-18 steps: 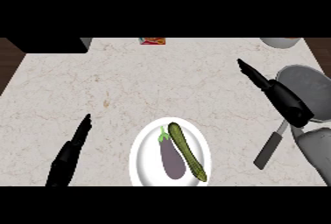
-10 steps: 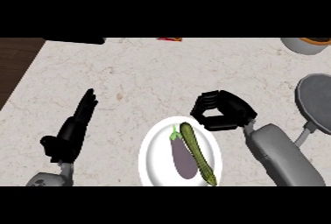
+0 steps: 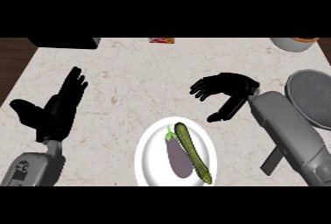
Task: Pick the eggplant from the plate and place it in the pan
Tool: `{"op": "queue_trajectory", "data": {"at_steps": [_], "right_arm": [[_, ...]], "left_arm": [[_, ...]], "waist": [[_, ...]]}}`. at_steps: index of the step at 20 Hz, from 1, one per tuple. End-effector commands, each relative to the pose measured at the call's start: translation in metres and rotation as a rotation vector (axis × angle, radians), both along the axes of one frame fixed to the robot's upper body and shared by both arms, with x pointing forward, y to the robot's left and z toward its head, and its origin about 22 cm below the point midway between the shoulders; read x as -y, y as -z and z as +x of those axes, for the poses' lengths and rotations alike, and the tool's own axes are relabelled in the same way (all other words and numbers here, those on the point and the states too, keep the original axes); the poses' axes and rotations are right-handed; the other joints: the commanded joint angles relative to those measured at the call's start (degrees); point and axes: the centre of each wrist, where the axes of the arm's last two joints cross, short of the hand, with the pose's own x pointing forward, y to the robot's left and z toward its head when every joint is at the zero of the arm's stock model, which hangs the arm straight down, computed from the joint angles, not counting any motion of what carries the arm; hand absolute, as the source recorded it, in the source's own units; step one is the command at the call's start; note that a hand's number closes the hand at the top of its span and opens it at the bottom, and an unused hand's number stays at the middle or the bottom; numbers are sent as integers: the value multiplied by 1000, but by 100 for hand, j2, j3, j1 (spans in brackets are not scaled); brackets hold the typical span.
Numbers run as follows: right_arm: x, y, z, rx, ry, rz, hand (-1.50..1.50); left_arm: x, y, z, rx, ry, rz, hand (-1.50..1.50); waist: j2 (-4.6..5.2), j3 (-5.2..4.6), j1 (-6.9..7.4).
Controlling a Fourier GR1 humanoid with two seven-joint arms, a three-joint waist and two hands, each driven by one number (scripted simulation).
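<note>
Change since half a second ago: the right hand has lifted off the plate's upper rim and now sits further up; the left hand has spread wider; eggplant and plate lie as before.
Left hand (image 3: 55, 113): at the view's left over the pale counter (image 3: 129, 74), fingers straight and fanned upward, thumb out to the left, holding nothing.
Plate (image 3: 150, 151): white, low in the middle of the view.
Eggplant (image 3: 180, 158): lying on the plate, near its centre, touching no hand.
Eggplant axis: long axis near vertical in the view, green stem end toward the top, rounded purple end toward the bottom and slightly right.
Cucumber (image 3: 192, 152): green, just beside the eggplant's right side, slanting the same way.
Right hand (image 3: 227, 89): above and right of the plate, apart from it, fingers loosely bent leftward, thumb down, grasping nothing.
Pan (image 3: 311, 98): grey, at the right edge, partly hidden by the right forearm.
</note>
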Motion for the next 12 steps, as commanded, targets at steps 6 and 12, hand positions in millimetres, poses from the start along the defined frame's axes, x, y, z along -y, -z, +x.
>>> {"op": "queue_trajectory", "data": {"at_steps": [6, 12], "right_arm": [[-55, -49, 42, 71, -267, -64, -150], [-108, -46, 32, 126, -517, -236, -150]], "left_arm": [[-13, -16, 7, -2, 25, -11, 0], [12, -9, 1, -14, 4, -11, 0]], "waist": [[26, -5, 97], [15, -1, 98]]}}
